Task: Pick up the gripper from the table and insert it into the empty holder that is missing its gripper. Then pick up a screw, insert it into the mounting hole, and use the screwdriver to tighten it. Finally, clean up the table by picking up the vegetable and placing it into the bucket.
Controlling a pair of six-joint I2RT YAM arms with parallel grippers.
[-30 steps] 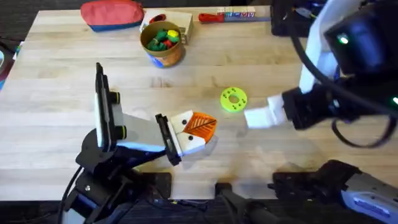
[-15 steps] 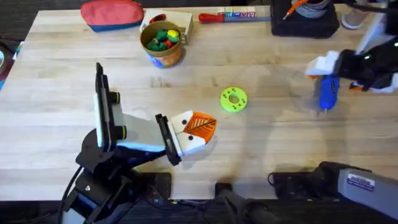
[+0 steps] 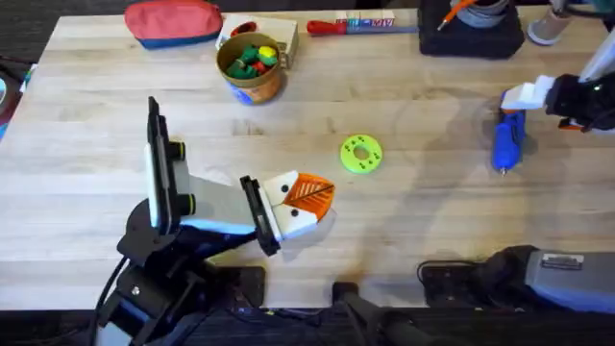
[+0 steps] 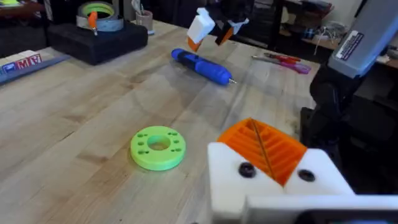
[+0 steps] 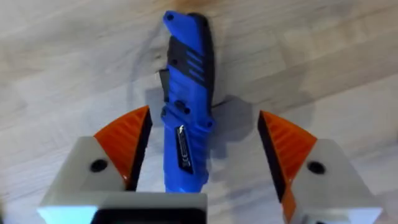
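Our right pincer (image 5: 202, 158) hangs above the screwdriver (image 5: 186, 99), with its two orange-padded fingers (image 5: 124, 146) spread wide, one on each side of the blue body, and we see no touch yet. In the overhead view this pincer (image 3: 538, 96) is near the right edge of the desk (image 3: 432, 211), and the screwdriver (image 3: 506, 141) lies flat on the wood right under it. Its long axis runs roughly from the far edge toward the near edge, with the thin tip pointing to the near side. So the open jaws already stand across the body, not along it. We judge that the coming move needs mostly a straight descent and then a closing on the handle. The right arm is clearly the nearer one.

Our left pincer (image 3: 293, 204) rests low in the middle of the desk, well apart from the screwdriver. Its fingers look pressed together with nothing between them, and one shows the orange ribbed pad (image 4: 264, 149). A green ring (image 3: 361, 154) lies just beyond it. The bucket (image 3: 252, 65) stands near the far edge, with coloured pieces inside it.
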